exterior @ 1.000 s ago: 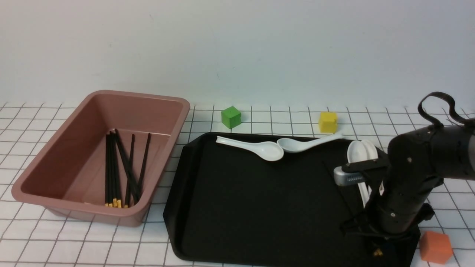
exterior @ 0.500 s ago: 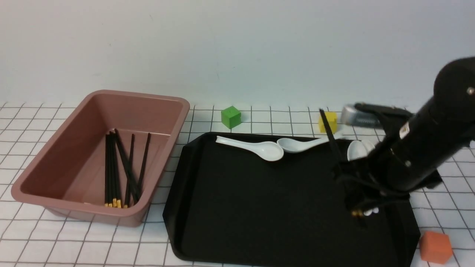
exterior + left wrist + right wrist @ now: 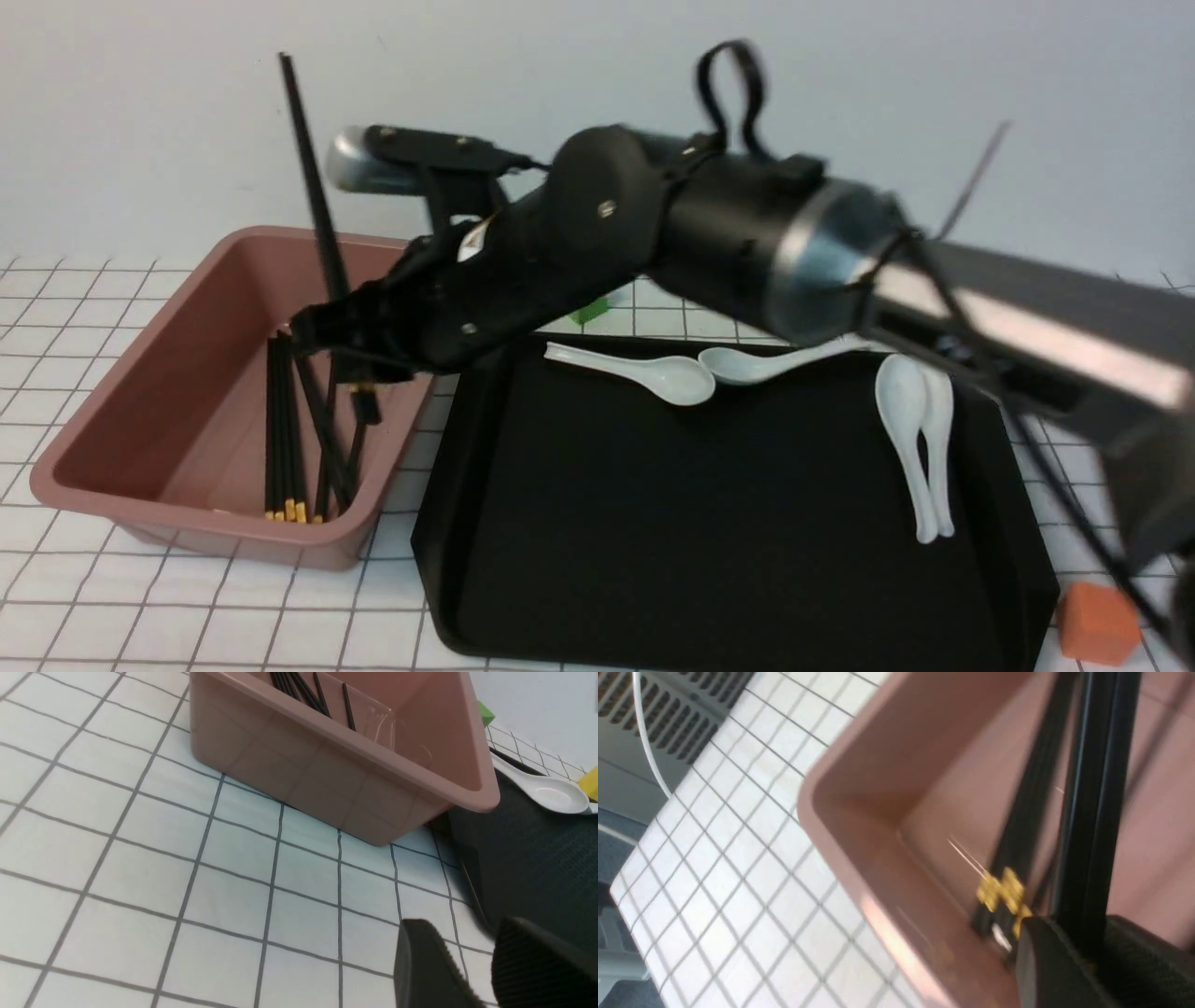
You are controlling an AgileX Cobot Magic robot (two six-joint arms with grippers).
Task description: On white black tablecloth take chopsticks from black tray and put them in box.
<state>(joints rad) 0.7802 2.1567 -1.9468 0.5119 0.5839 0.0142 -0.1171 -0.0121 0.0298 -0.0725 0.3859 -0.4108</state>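
My right gripper (image 3: pixel 344 350) is shut on black chopsticks (image 3: pixel 313 187) and holds them almost upright over the pink-brown box (image 3: pixel 187 373), gold ends down. In the right wrist view the held chopsticks (image 3: pixel 1097 788) run out between the shut fingers (image 3: pixel 1057 970) above the box's corner (image 3: pixel 859 858). Several more chopsticks (image 3: pixel 280 439) lie inside the box. The black tray (image 3: pixel 700 523) sits to the box's right on the gridded tablecloth (image 3: pixel 187 607). My left gripper (image 3: pixel 472 970) is open and empty, low over the cloth near the tray's corner (image 3: pixel 528 868) and the box (image 3: pixel 303 774).
Four white spoons lie on the tray: two at the back (image 3: pixel 653 369) (image 3: pixel 775 359) and a stacked pair at the right (image 3: pixel 920 439). A green cube (image 3: pixel 588 308) peeks from behind my right arm. An orange cube (image 3: pixel 1097 621) sits at the tray's front right corner.
My right arm has lifted the chopsticks off the tray's right side and swung far left; it now holds them over the box. The yellow cube is now hidden behind the arm.
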